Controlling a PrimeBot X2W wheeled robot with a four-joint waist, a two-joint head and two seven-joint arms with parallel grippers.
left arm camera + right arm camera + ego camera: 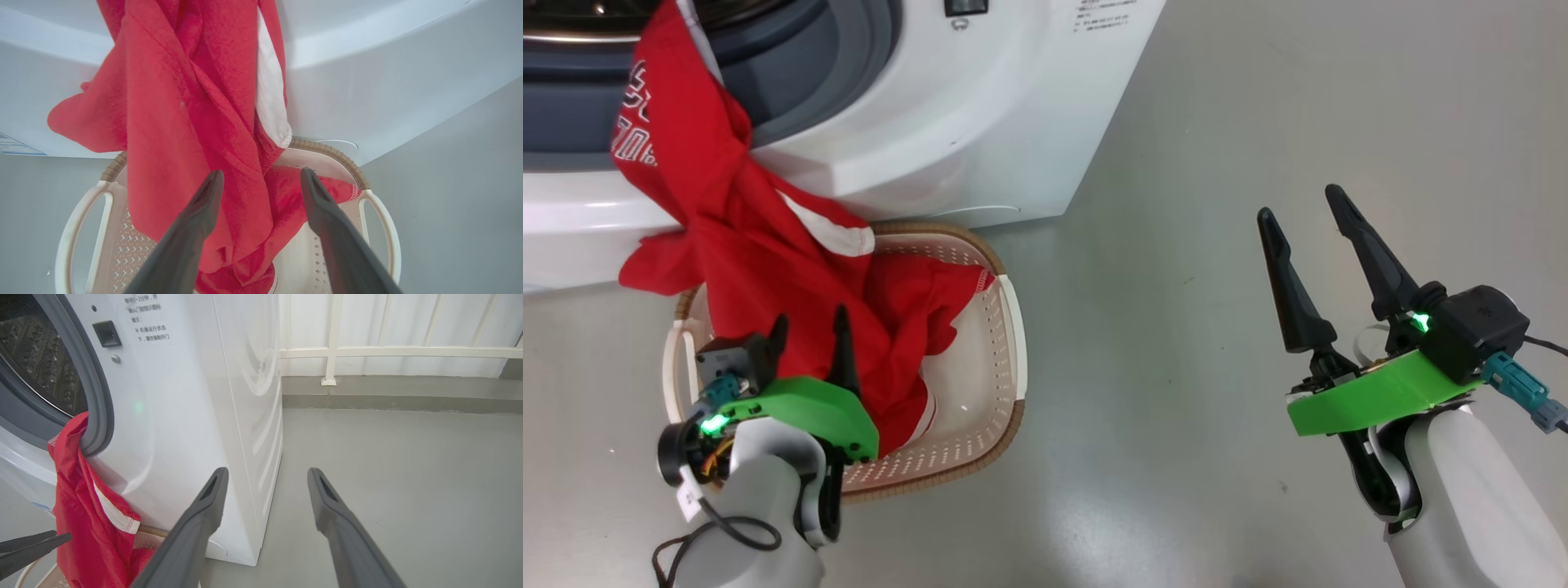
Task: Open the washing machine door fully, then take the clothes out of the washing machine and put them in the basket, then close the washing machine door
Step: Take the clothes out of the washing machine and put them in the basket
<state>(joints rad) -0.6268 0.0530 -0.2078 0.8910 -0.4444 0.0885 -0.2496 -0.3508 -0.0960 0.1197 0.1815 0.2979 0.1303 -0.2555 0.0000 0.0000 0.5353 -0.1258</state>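
Head view has the red jersey [760,245] only halfway home. Its lower end is piled inside the basket [1005,327], and the top end runs up and back from the basket to hang over the grey gasket [862,49] of the washing machine [980,106], which stands right behind the basket. One flap sticks out past the basket's left rim.

The left gripper [810,317] sits over the near-left part of the basket, jaws spread, pinching nothing as far as I can see. Left wrist view backs that up: both fingers [192,228] are apart with the fabric draped just beyond them. The right gripper [1298,204] is well off to the basket's right over bare floor [1176,408], jaws spread wide and empty.

So my read is the job now is getting the rest of the shirt out. I'd reach up from the basket and grab high, close to where the cloth hangs on the gasket, since tugging the low end probably just stretches it. Take a proper bunch of fabric and lift it clear of the rubber lip first. Then bring it down over the basket's middle before letting go. Watch that loose flap so it doesn't end up on the floor.
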